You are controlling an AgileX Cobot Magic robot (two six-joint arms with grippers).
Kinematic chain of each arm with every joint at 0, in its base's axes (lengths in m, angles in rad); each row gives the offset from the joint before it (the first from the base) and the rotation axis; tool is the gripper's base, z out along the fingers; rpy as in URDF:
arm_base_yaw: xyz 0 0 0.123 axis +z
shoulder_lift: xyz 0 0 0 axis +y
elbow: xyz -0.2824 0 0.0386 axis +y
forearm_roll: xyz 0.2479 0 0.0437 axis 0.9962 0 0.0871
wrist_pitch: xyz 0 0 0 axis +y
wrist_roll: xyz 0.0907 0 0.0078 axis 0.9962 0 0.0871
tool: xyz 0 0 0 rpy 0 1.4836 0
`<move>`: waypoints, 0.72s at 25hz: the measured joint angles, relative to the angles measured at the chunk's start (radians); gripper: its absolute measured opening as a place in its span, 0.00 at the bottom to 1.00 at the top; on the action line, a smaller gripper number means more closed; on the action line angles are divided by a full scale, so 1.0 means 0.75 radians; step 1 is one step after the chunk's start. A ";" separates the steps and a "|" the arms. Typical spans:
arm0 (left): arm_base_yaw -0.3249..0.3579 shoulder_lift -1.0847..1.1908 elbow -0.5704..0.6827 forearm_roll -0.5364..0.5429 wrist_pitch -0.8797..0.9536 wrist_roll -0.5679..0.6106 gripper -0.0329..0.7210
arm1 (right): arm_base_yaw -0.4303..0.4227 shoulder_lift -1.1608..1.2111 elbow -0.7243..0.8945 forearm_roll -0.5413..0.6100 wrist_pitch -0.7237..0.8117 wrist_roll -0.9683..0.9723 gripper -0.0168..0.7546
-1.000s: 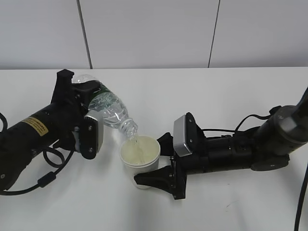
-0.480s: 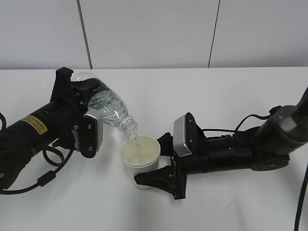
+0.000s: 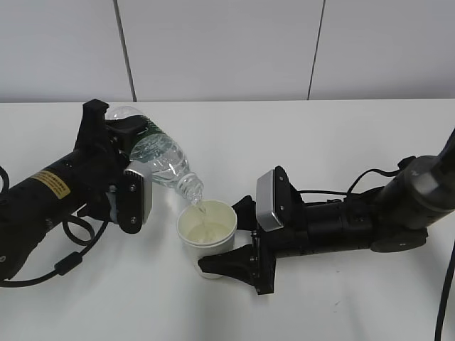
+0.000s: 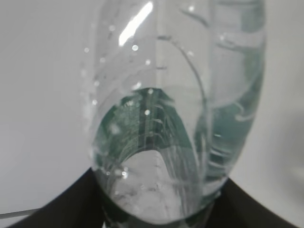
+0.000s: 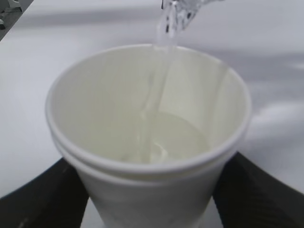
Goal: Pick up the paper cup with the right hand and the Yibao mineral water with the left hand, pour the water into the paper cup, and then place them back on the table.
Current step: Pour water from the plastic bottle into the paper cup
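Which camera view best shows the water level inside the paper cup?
The right wrist view: it looks down into the paper cup, showing the water pooled low inside and the stream entering. The exterior view shows the cup small, its inside pale and the level unclear. The left wrist view shows only the bottle.

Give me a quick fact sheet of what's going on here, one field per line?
Activity: pouring water from a bottle into a cup
Left hand: grips the Yibao mineral water, tilted mouth-down over the cup
Right hand: holds the paper cup upright
Cup contents: partly filled, stream entering near the rim
Bottle: uncapped, some water left inside
Surface: white table
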 joint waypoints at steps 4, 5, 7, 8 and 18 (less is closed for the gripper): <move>0.000 0.000 0.000 0.000 0.000 0.006 0.51 | 0.000 0.000 0.000 0.000 0.000 0.000 0.72; 0.000 0.000 0.000 0.000 0.000 0.007 0.51 | 0.000 0.000 0.000 0.000 0.000 0.000 0.72; 0.000 0.000 0.000 0.000 -0.001 0.017 0.51 | 0.000 0.000 0.000 0.000 0.000 0.000 0.72; 0.000 0.000 0.000 0.000 -0.001 0.020 0.51 | 0.000 0.000 0.000 0.000 0.000 0.000 0.72; 0.000 0.000 0.000 0.000 -0.004 0.027 0.51 | 0.000 0.000 0.000 0.000 0.000 0.000 0.72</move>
